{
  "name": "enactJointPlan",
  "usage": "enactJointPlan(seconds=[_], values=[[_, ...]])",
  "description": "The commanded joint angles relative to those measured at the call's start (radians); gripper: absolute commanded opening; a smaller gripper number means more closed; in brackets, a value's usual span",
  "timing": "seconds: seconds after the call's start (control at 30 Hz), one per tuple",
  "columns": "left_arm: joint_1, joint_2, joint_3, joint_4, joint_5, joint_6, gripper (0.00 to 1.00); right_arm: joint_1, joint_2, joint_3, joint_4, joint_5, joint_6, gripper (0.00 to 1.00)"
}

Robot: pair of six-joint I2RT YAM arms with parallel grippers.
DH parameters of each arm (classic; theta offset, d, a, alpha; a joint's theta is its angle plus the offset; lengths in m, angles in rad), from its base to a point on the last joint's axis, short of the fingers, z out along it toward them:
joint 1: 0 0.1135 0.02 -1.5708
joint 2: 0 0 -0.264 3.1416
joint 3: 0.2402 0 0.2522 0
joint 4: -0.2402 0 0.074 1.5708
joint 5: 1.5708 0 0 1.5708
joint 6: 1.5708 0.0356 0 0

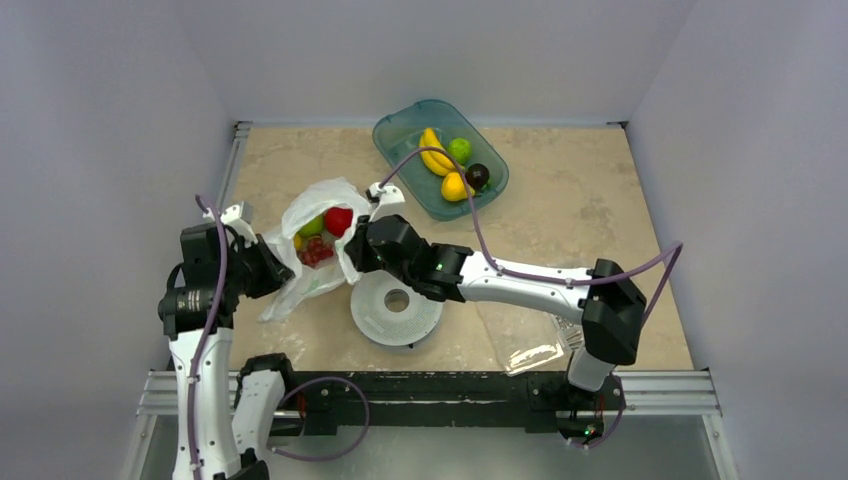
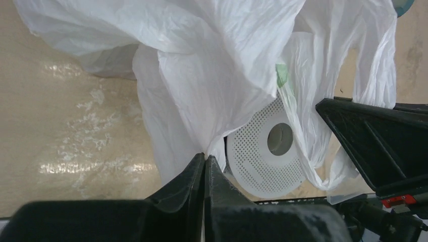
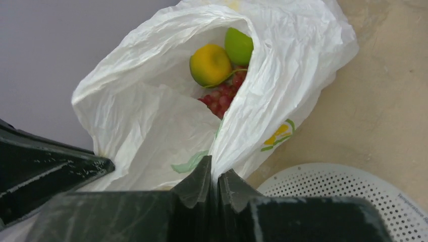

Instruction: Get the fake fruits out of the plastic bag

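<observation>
Nearest the arms, beside a white perforated disc [image 1: 397, 308], the left gripper [image 2: 204, 160] is clenched on a fold of the plastic bag [image 1: 296, 292], and the right gripper [image 3: 216, 170] pinches the opposite rim. Between them the mouth gapes, with the red apple [image 1: 338, 220], green apple [image 3: 238, 45], yellow fruit [image 3: 210, 64] and grape cluster [image 3: 222, 98] inside. This looks like the opening step. Next, one gripper would have to let go and reach in. Farther off sits a teal tray [image 1: 400, 130].

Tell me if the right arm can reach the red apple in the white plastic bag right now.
Probably not yet: the right gripper is shut on the rim of the thin white plastic bag, though the glossy red apple lies exposed in its open mouth.
</observation>
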State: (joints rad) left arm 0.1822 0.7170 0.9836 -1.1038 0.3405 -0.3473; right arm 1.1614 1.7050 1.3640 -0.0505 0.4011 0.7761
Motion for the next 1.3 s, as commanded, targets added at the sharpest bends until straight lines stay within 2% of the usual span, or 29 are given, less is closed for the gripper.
enactJointPlan(seconds=[0.0,0.07,0.13,0.27,0.37,0.53,0.7,0.77,0.87,0.93,1.03,1.2,1.27], values=[[0.0,-0.045,-0.024,0.154,-0.038,-0.009,0.0,-0.067,-0.084,-0.039,0.148,-0.169,-0.39,0.0],[0.001,-0.066,-0.048,0.193,-0.064,-0.011,0.0,-0.102,-0.097,-0.046,0.12,-0.196,-0.536,0.0],[0.0,-0.091,-0.07,0.228,-0.07,-0.005,0.0,-0.111,-0.113,-0.069,0.086,-0.091,-0.679,0.0],[0.0,-0.161,-0.139,0.323,-0.051,0.02,0.0,-0.133,-0.106,-0.159,0.135,0.18,-0.94,0.0],[0.0,-0.19,-0.176,0.358,-0.039,0.031,0.0,-0.133,-0.067,-0.185,0.171,0.215,-1.06,0.0],[0.0,-0.2,-0.195,0.378,0.027,0.043,0.0,-0.135,-0.026,-0.19,0.181,0.23,-1.058,0.0],[-0.007,-0.195,-0.206,0.388,0.031,0.044,0.0,-0.183,0.107,-0.16,0.146,0.444,-1.053,0.0],[-0.007,-0.187,-0.203,0.386,0.024,0.044,0.0,-0.189,0.129,-0.182,0.189,0.488,-1.071,0.0],[-0.007,-0.193,-0.2,0.381,0.021,0.048,0.0,-0.213,0.111,-0.231,0.245,0.491,-1.06,0.0],[-0.007,-0.206,-0.203,0.384,0.027,0.051,0.0,-0.221,0.068,-0.28,0.288,0.44,-1.055,0.0],[-0.017,-0.21,-0.21,0.396,0.069,0.057,0.0,-0.219,0.008,-0.279,0.242,0.336,-0.997,0.13],[-0.043,-0.199,-0.207,0.4,0.108,0.061,0.0,-0.207,-0.099,-0.182,0.057,0.225,-0.842,0.52],[-0.059,-0.201,-0.203,0.395,0.101,0.06,0.02,-0.204,-0.143,-0.158,-0.01,0.21,-0.792,0.63]])
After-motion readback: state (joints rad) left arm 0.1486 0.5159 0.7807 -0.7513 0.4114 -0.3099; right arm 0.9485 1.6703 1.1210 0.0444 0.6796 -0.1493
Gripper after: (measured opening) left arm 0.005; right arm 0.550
